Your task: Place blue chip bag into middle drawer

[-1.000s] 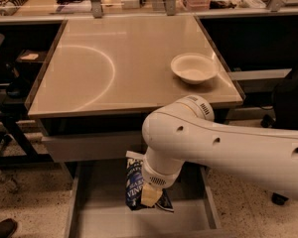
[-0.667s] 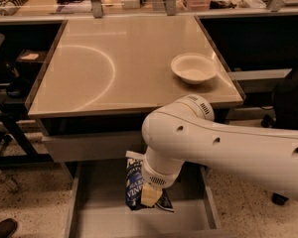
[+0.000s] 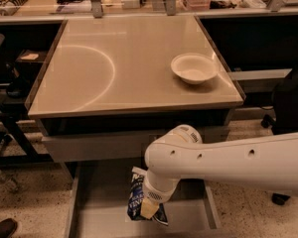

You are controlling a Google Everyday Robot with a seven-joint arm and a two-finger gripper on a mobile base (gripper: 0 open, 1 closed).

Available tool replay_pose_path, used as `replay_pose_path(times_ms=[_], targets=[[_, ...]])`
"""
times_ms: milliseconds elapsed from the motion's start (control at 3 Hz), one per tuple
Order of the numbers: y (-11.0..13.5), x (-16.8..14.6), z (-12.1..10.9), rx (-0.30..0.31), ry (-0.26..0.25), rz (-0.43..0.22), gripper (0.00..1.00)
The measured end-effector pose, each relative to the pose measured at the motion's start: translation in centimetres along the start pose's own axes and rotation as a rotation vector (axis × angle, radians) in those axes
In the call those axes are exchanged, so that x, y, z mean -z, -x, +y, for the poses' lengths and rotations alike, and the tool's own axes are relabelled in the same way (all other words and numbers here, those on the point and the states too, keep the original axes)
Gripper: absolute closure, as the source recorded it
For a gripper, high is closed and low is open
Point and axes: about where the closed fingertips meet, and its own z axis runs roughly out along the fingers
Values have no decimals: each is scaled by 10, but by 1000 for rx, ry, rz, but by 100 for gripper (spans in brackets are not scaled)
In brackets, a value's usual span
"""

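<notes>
Inspection of my own arm (image 3: pixel 228 157): I am holding my tool (image 3: pixel 150 208) low over the open middle drawer (image 3: pixel 97 217), below the front edge of the table (image 3: pixel 124 68). The tool is pinching the blue chip bag (image 3: pixel 137 195), with its pale tip lying across the bag's lower right face.

The bag is standing roughly upright against the tool's left side. Its long axis is running near vertical with a slight lean, white band uppermost. It is sitting inside the drawer's outline, between the side walls. I cannot tell whether its bottom edge is touching the drawer floor.

Judgement: placement is nearing completion, and the coming move is calling for a straight lowering and release. The white bowl (image 3: pixel 194 68) is sitting on the table, well apart.
</notes>
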Motion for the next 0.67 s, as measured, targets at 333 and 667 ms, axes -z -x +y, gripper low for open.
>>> replay_pose_path(times_ms=[333,667], targets=[[-3,-39,-14,-73,0,-19,100],[-3,-39,-14,-73,0,-19,100]])
